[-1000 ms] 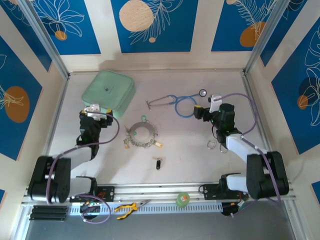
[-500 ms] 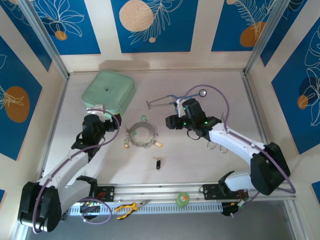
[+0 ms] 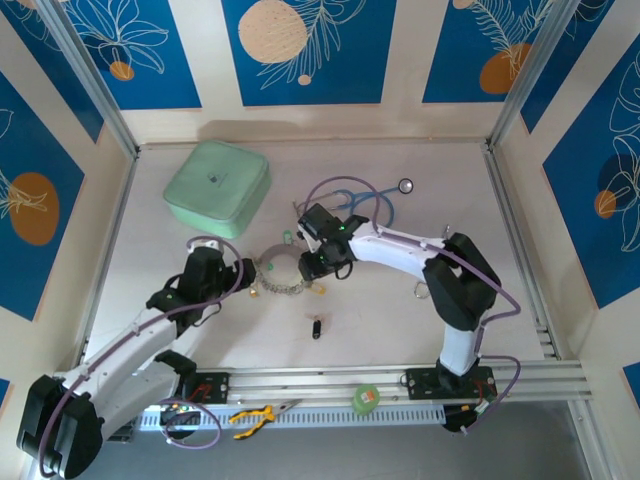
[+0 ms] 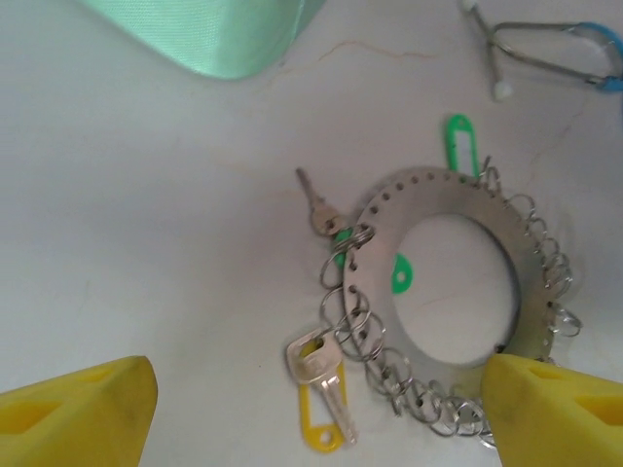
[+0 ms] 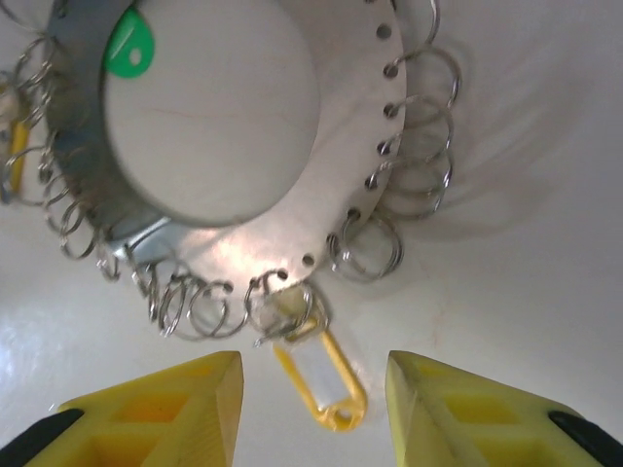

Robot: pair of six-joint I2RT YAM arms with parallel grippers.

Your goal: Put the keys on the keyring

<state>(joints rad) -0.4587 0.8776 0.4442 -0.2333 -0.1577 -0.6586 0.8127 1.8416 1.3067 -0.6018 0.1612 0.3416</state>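
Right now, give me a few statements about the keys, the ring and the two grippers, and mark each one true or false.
1. The black key lies loose, apart from the keyring. True.
2. The right gripper is clamped on the black key. False: it is at the keyring, open, with a yellow tag between its fingers.
3. The stethoscope is threaded through the keyring. False: it lies apart, farther back.
4. The left gripper is open. True.
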